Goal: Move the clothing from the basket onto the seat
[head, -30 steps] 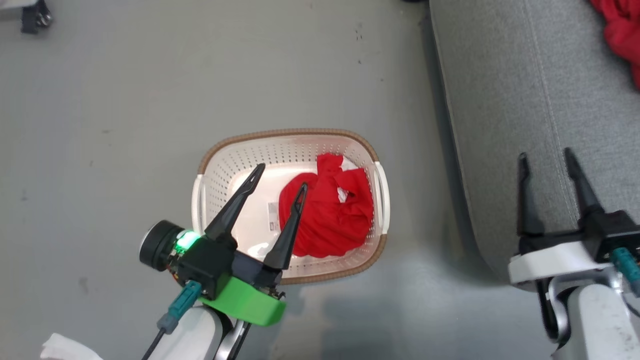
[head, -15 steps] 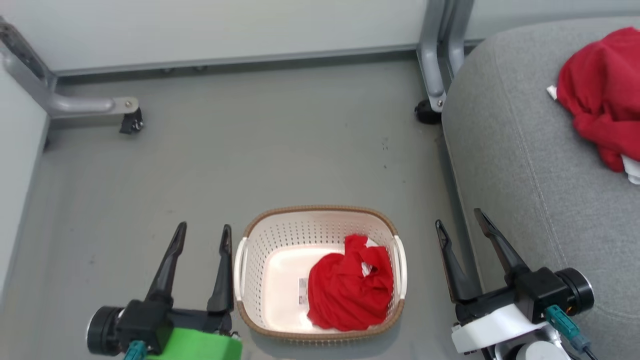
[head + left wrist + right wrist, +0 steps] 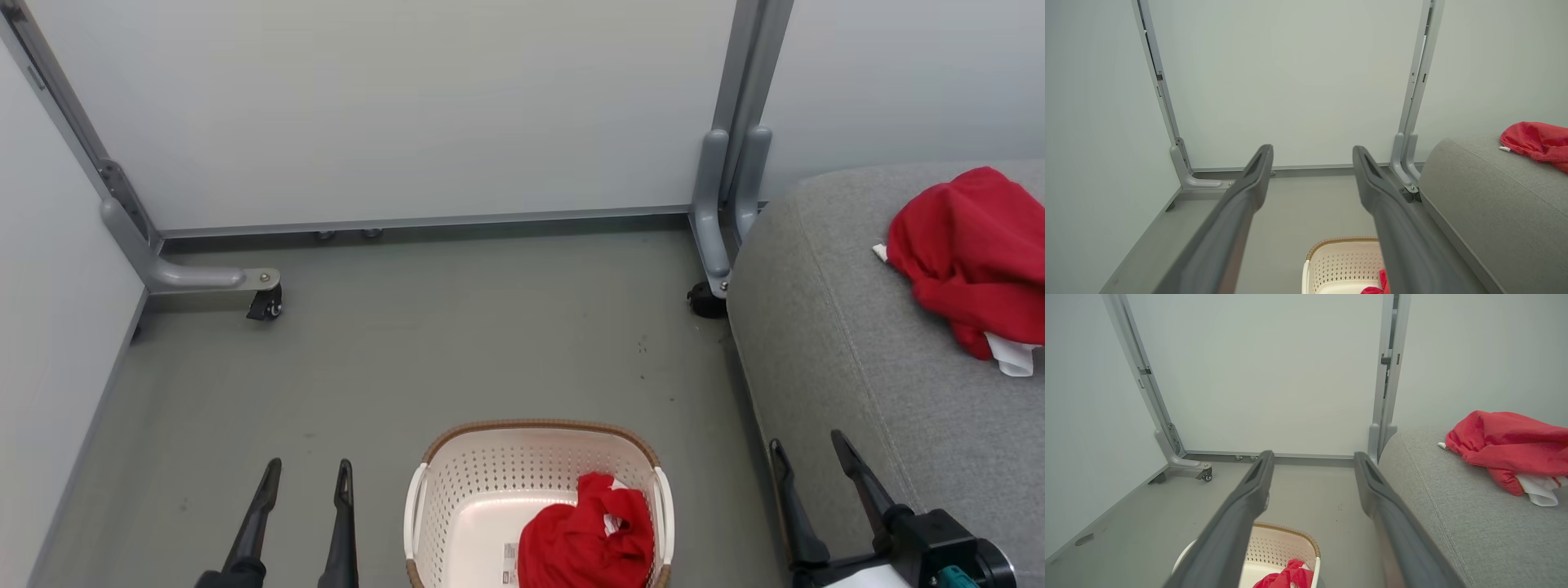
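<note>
Since a second ago the head camera has tilted upward, so the whole view has shifted. Apart from that, the left gripper [image 3: 309, 467], then poised over the basket [image 3: 539, 425] with one finger across the cloth, has drawn back and now stands just beside the basket's left handle, clear of the rim. Its jaws are spread wide and empty. The right gripper [image 3: 806, 441] is likewise spread wide with nothing between its fingers, and it stands on the basket's other side, against the near edge of the seat [image 3: 816, 367]. One red garment [image 3: 584, 543] lies bunched in the right half of the basket, between the two grippers, to the right of the left fingers and nearer the right ones. The other garment [image 3: 963, 245] is already on the seat, ahead and to the right of the right gripper and well apart from it. Judged half done, the task now needs a fresh approach to the basket. The nearer gripper should descend over the thickest part of the heap, keep its fingers off the perforated wall, pinch a full fold, and lift until the cloth clears the rim before swinging to the seat.
</note>
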Controlling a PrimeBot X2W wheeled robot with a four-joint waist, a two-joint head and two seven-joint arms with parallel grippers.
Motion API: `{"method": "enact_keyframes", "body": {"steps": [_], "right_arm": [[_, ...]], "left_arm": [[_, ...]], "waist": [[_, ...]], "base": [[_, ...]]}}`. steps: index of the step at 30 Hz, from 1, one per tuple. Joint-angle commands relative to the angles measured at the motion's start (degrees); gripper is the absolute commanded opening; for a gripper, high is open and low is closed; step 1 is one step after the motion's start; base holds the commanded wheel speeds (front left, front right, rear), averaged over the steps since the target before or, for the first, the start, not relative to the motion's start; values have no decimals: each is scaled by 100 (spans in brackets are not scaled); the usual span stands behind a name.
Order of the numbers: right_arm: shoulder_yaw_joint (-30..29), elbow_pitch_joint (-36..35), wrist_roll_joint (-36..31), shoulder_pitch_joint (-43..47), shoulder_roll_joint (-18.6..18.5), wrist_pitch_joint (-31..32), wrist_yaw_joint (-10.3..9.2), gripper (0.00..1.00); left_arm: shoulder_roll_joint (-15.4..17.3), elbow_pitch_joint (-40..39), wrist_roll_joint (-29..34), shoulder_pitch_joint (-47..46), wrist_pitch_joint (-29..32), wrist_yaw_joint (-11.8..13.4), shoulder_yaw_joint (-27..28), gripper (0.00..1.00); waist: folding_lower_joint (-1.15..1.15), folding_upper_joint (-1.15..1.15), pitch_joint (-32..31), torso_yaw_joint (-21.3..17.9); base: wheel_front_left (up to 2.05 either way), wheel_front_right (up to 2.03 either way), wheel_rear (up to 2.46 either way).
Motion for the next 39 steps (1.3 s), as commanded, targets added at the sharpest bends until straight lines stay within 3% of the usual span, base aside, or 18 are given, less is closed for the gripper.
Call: {"method": "enact_keyframes", "body": {"steps": [1,39], "right_arm": [[12,35,11,109,-13,-20,-8,100],[-71,16,-77,114,-13,-20,-8,100]], "left_arm": [[-1,25,97,104,5,-36,-25,100],[-1,213,88,13,5,110,-250,100]], "waist": [[1,0,-104,-25],[1,0,120,-131]], "base": [[0,0,0],[0,0,0]]}}
